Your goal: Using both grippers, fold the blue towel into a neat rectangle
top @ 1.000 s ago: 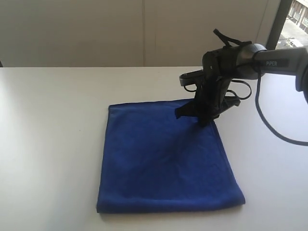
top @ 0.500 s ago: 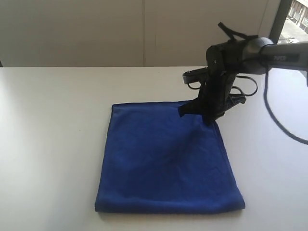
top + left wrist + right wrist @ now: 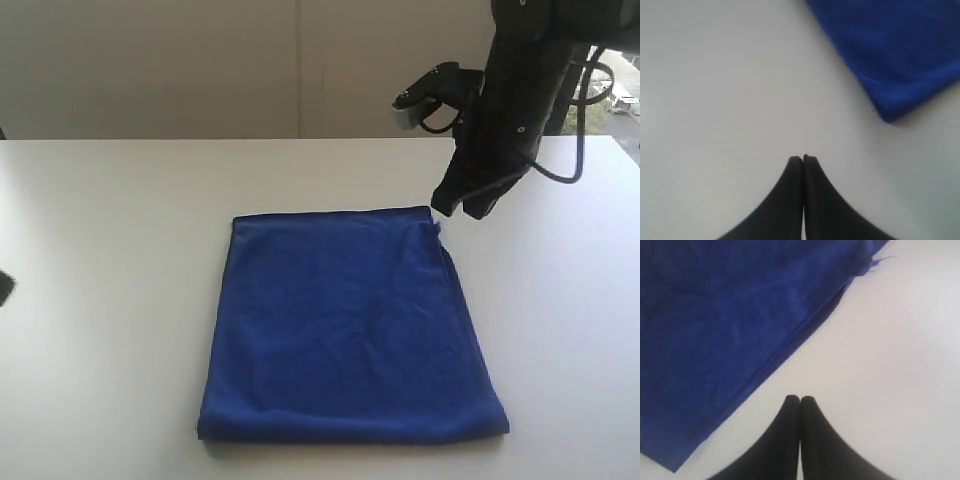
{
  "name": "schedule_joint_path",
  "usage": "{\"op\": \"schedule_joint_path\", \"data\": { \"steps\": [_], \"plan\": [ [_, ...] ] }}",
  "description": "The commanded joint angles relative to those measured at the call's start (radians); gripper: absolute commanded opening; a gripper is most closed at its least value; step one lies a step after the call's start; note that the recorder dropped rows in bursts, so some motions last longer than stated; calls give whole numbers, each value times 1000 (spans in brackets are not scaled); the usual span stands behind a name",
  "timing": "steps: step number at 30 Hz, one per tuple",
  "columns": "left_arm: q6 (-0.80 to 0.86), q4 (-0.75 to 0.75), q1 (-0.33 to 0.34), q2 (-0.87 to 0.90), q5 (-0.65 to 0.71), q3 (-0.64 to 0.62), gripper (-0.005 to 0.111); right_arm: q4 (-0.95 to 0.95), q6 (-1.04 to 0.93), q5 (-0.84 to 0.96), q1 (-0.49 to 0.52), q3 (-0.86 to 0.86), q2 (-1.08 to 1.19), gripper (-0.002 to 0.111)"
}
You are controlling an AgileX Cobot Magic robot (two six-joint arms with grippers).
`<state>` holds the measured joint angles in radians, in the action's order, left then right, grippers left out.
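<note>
Right gripper (image 3: pixel 457 208) hangs in the upper right of the exterior view, tips pinched together on nothing, just off the top-right corner of the blue towel (image 3: pixel 345 330). That lies flat, lower centre, on the white table (image 3: pixel 110 220). Left gripper (image 3: pixel 803 159) is closed up empty too, near another towel corner.

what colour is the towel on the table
The towel is a deep royal blue, plain with no pattern. It shows best in the exterior view.

No text, label, brand, number or sign is legible in any view. The small tag (image 3: pixel 880 261) at the blue towel (image 3: pixel 345 325) edge carries no readable marking.
</note>
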<state>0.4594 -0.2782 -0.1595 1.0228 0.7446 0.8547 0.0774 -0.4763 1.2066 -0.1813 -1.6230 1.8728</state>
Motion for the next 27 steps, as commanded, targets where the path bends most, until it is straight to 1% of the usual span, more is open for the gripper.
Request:
{"op": "schedule_joint_path", "data": {
  "steps": [1, 2, 4, 7, 10, 12, 14, 15, 17, 18, 20, 23, 24, 25, 26, 27],
  "plan": [
    [273, -199, -73, 206, 338, 192, 0, -86, -68, 14, 4, 65, -52, 0],
    [275, -195, -102, 253, 371, 226, 0, -109, -70, 14, 4, 92, -69, 0],
    [282, -146, -161, 331, 385, 269, 0, -149, -90, 14, 4, 149, -103, 0],
    [350, -67, -255, 433, 329, 271, 0, -156, -154, 14, 2, 250, -168, 0],
    [471, -60, -331, 525, 324, 263, 0, -207, -249, 14, 2, 327, -237, 0],
    [560, -60, -362, 573, 324, 254, 0, -273, -398, 14, 2, 372, -278, 0],
    [599, -65, -374, 603, 315, 242, 2, -327, -511, 14, 2, 408, -308, 0],
    [619, -74, -374, 611, 304, 238, 4, -349, -551, 14, 2, 431, -317, 0],
    [660, -78, -374, 619, 256, 224, 13, -362, -586, -26, 2, 476, -325, 2],
    [667, -78, -374, 619, 235, 220, 19, -364, -596, -49, 2, 498, -325, 4],
    [700, -87, -374, 619, 213, 214, 33, -355, -618, -93, 2, 542, -316, 13],
    [773, -101, -374, 619, 207, 212, 53, -351, -632, -137, 2, 595, -302, 30],
    [827, -114, -374, 623, 187, 212, 62, -351, -662, -143, 2, 620, -297, 39],
    [867, -131, -374, 624, 154, 203, 65, -347, -694, -151, 2, 643, -293, 47],
    [914, -150, -374, 628, 90, 189, 66, -344, -732, -180, 2, 671, -293, 55],
    [923, -158, -374, 631, 59, 180, 66, -340, -746, -200, 2, 686, -293, 56]
  ]
}}
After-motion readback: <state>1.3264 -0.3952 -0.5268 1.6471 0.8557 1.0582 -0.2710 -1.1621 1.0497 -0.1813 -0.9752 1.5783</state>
